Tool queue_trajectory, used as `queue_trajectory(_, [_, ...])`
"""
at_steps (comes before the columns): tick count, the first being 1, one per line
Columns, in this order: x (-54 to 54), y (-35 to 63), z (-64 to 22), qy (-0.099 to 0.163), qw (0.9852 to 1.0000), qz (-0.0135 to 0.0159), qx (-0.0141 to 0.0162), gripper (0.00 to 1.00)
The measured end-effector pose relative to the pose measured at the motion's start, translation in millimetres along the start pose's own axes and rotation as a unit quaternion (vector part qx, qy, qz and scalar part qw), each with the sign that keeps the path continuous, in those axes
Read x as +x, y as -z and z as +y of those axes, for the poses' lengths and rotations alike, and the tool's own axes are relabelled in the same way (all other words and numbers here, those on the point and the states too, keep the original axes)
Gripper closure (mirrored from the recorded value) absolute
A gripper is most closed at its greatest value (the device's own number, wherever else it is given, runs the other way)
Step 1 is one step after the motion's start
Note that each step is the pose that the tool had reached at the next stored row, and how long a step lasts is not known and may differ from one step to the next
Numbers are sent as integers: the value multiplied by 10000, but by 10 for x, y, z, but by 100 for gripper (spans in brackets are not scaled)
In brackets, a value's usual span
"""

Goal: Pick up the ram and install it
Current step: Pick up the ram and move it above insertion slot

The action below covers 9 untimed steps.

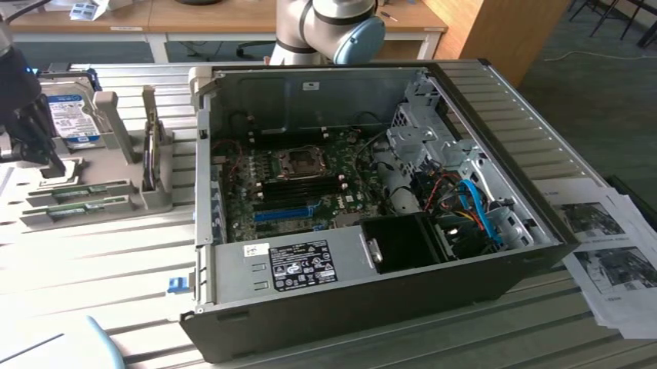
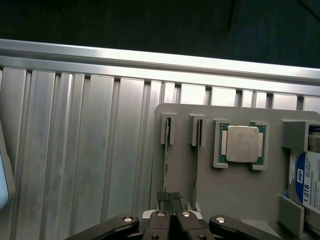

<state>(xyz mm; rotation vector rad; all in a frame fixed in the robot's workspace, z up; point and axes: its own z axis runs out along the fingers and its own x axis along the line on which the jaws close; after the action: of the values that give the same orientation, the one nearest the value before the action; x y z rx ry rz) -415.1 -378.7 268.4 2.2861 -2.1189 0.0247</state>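
Two ram sticks stand on edge in a grey holder [image 2: 235, 195]. In the wrist view they are thin green strips, one ram stick [image 2: 166, 150] beside another ram stick [image 2: 195, 165]. In the exterior view the ram [image 1: 77, 189] lies in the holder at that view's left. My gripper [image 2: 170, 198] is shut, its ribbed black fingertips pressed together with nothing between them. It hovers over the holder, by the near ends of the two sticks. Its dark shape [image 1: 39, 150] hangs at the far left of the exterior view. The open computer case [image 1: 339, 307] shows the motherboard's black slots [image 1: 308, 184].
A silver processor [image 2: 242, 144] sits in the same holder next to the sticks, and a hard drive [image 1: 72, 115] with a blue-white label stands behind it. A bright-blue slot [image 1: 282, 213] lies on the motherboard. Printed sheets [image 1: 605, 254] lie to the right of the case on the ribbed metal table [image 2: 75, 150].
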Motion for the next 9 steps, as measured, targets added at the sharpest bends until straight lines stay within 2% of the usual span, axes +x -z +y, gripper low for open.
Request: queue_trajectory(9, [-1,-51,0,0,10000,0,1,91])
